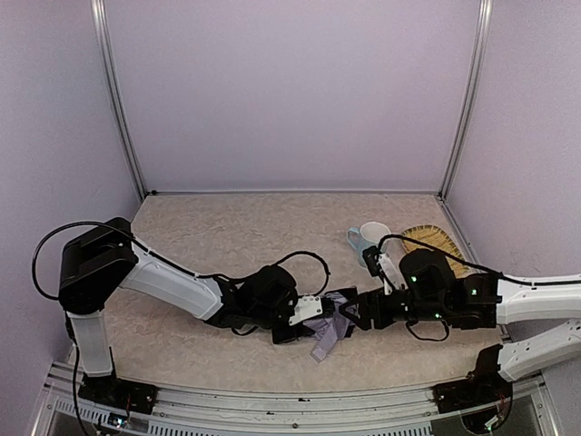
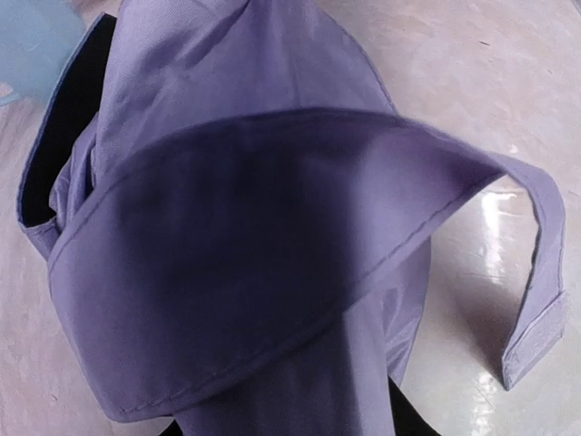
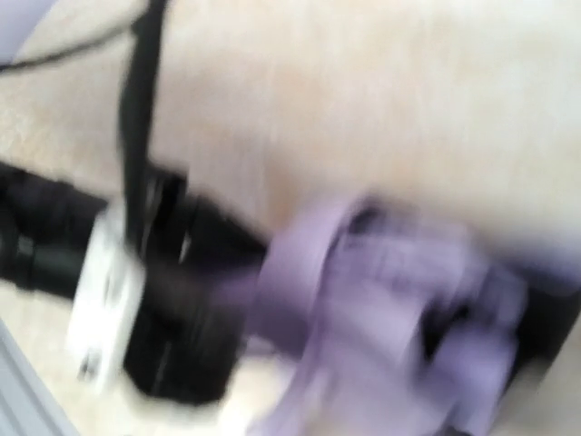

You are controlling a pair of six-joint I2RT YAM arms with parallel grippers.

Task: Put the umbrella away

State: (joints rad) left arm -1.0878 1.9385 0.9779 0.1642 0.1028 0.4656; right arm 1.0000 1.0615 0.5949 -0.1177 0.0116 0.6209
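The pale lavender umbrella (image 1: 327, 331) lies crumpled on the table between my two grippers. My left gripper (image 1: 311, 318) is at its left end; in the left wrist view the fabric (image 2: 254, 227) rises from between the jaws and hides them, and the strap tab (image 2: 536, 341) hangs free at the right. My right gripper (image 1: 356, 312) is open above the umbrella's right end. The right wrist view is blurred: it shows lavender fabric (image 3: 390, 309) and the black and white left gripper (image 3: 154, 300), but its own jaws are not clear.
A light blue mug (image 1: 368, 238) stands just behind the right gripper, and also shows in the left wrist view (image 2: 32, 45). A woven straw tray (image 1: 438, 243) lies at the right beside the mug. Lilac walls enclose the table.
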